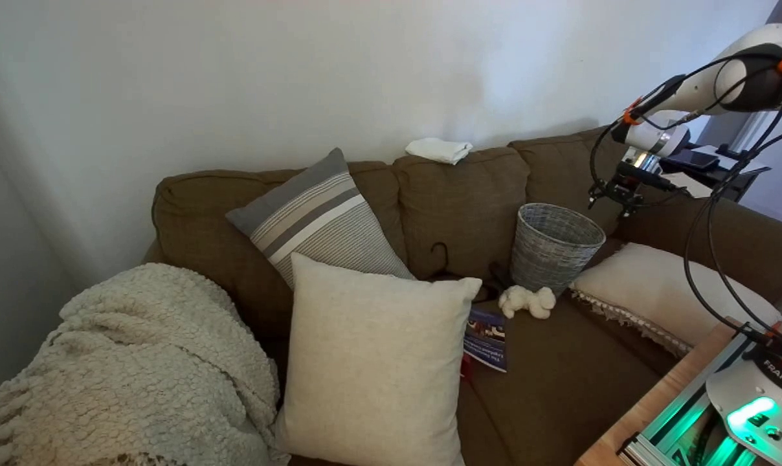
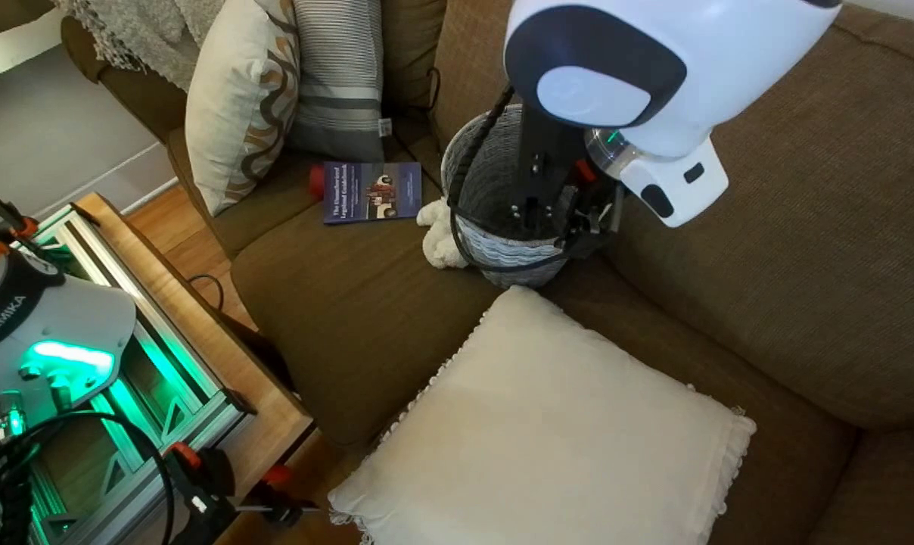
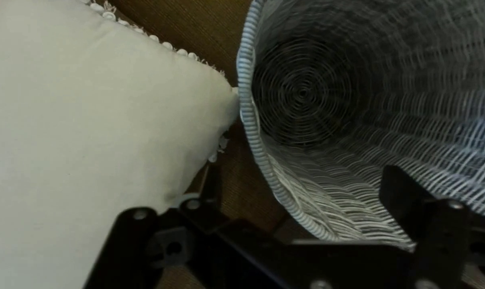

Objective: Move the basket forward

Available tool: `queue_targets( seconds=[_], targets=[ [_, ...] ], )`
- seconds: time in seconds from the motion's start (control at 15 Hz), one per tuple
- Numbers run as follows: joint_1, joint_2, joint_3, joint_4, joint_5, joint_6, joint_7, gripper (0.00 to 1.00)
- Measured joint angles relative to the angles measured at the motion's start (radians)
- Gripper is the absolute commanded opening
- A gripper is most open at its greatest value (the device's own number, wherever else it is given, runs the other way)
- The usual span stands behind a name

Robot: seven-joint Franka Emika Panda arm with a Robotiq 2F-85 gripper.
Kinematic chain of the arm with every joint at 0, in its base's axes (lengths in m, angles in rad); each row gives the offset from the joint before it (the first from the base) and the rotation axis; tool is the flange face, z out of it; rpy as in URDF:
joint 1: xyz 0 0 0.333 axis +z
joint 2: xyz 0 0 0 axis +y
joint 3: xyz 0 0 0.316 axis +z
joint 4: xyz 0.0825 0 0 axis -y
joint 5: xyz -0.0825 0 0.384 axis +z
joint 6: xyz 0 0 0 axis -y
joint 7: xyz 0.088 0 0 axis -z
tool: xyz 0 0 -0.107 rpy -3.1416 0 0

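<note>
The basket is round, grey-white and woven. It stands on the sofa seat close to the backrest, its open top facing up. It also shows in an exterior view, where the arm covers part of it. My gripper is open above the basket's rim on the side near the fringed pillow. In the wrist view, the gripper has its fingers spread wide. One finger appears over the basket's inside and one outside it, with the rim passing between them. No contact with the rim is visible.
A fringed cream pillow lies beside the basket, its corner close to the rim. A white plush toy sits at the basket's foot. A book, a dark hanger and more pillows are on the sofa. The backrest rises behind.
</note>
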Motion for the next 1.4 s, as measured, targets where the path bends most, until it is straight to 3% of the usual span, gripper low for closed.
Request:
queue_targets(
  seconds=[0.47, 0.8, 0.93, 1.27, 1.33, 1.4],
  targets=[
    [0.024, 0.242, 0.031, 0.253, -0.135, -0.036, 0.173, 1.0],
    [0.027, 0.257, 0.03, 0.316, -0.172, -0.112, 0.19, 1.0],
    [0.032, 0.257, 0.03, 0.306, -0.18, -0.072, 0.128, 1.0],
    [0.037, 0.263, 0.034, 0.192, -0.212, 0.154, -0.143, 1.0],
    [0.035, 0.263, 0.037, 0.173, -0.212, 0.192, -0.183, 0.82],
    [0.033, 0.263, 0.038, 0.164, -0.212, 0.207, -0.205, 0.75]
  ],
)
